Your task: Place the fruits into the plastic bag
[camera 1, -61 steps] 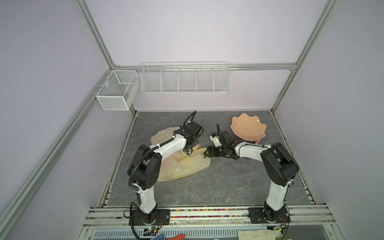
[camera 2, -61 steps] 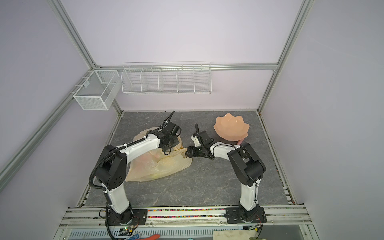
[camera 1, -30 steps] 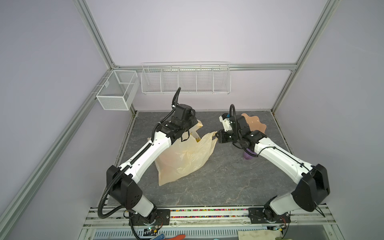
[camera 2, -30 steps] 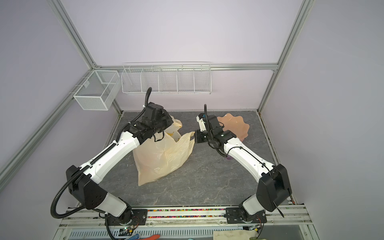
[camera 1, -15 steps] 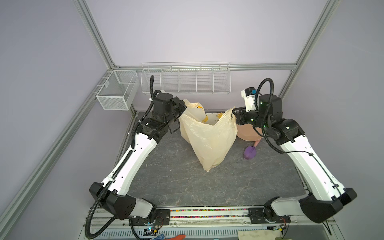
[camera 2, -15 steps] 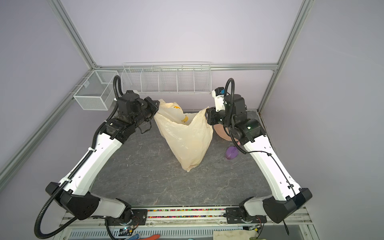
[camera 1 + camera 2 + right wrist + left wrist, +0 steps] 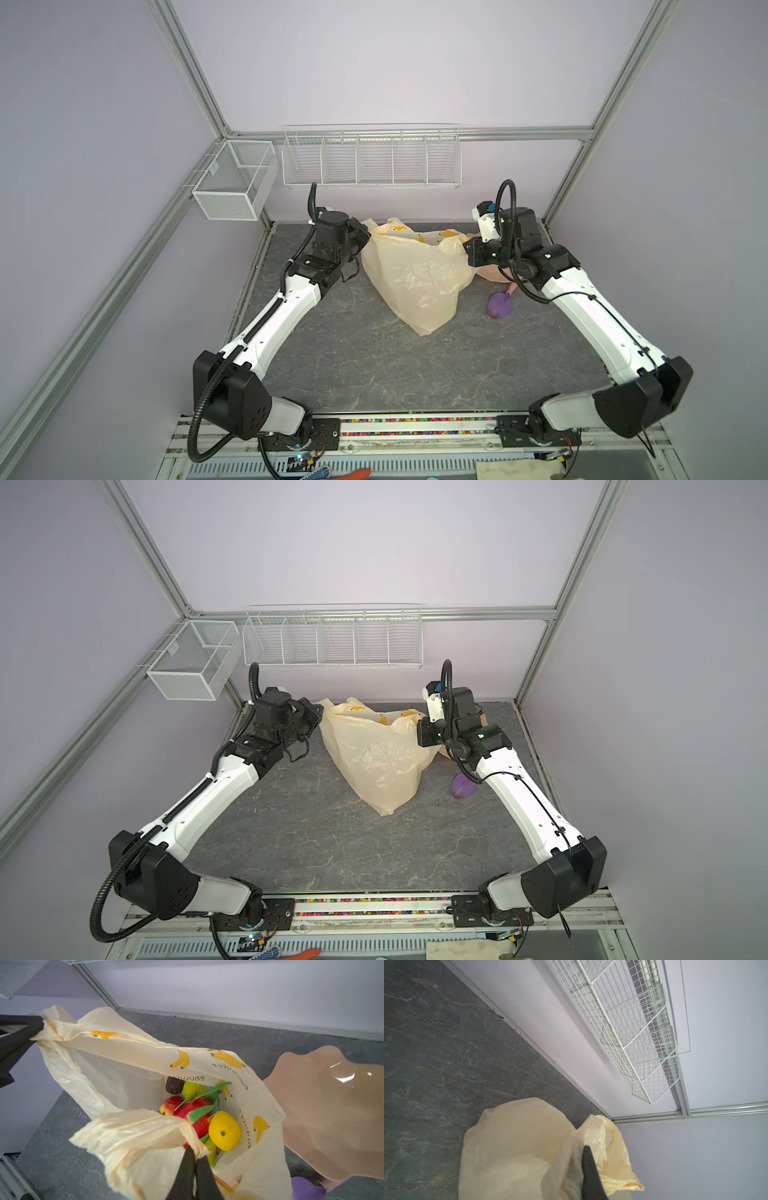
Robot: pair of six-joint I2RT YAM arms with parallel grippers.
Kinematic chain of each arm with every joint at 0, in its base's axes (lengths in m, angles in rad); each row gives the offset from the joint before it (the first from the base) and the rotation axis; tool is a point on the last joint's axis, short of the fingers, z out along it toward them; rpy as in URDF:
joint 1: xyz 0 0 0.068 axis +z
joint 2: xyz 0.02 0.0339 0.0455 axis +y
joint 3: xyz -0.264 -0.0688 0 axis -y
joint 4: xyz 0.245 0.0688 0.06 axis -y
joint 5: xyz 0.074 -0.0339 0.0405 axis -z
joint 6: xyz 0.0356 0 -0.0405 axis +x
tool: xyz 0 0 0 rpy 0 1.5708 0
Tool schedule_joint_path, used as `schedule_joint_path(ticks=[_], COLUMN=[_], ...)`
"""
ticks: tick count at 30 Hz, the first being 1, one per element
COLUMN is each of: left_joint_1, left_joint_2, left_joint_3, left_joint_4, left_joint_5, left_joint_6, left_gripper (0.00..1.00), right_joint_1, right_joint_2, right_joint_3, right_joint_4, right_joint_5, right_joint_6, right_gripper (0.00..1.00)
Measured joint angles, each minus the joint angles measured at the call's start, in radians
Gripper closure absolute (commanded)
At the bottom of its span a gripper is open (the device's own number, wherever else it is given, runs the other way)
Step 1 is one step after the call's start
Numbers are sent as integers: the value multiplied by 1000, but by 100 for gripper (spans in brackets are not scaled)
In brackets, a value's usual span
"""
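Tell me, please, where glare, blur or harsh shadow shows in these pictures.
Right wrist view: white glare streaks on the pink dish, fruits sharp. Left wrist view: the plastic bag near the lens looks soft. In both top views: even light, faint shadows on the table.

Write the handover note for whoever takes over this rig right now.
Left gripper: shut on one handle of the plastic bag.
Right gripper: shut on the other handle.
The bag hangs open between them.
Fruits lie inside it; the pink dish looks empty, the purple scoop lies beside it.
Done: no fruit visible outside the bag.
Left: probably just lower the bag and release.
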Motion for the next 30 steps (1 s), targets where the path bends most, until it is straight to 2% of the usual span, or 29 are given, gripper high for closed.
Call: schedule_joint_path(ticks=[1,5,7,9,13,15,25,30], left_joint_1=[0,0,1,2,4,5,6,6], left_joint_2=[0,-30,-59,-89,-151,-187,-436,-610], left_joint_3=[-2,-2,-2,-2,-2,-2,-14,-122], left_joint_4=[5,28,39,49,54,46,-88,-189], left_joint_5=[0,-4,-9,-12,-21,-31,-99,-169], left_joint_6=[1,17,22,28,42,61,241,352], left_gripper=[87,61,44,33,20,15,3,0], right_joint_1=[-2,-13,-21,-27,-38,-44,-72,-80], right_joint_2=[-2,-27,-43,-56,-85,-107,-296,-426], right_joint_3=[0,0,5,8,14,14,9,-71], right_joint_4=[-2,-1,-7,-9,-31,-49,-152,-211], right_joint_5=[0,-2,-9,-14,-18,-11,40,129], right_joint_6=[3,16,23,31,44,40,44,34], right_gripper=[77,60,44,28,1,11,12,12])
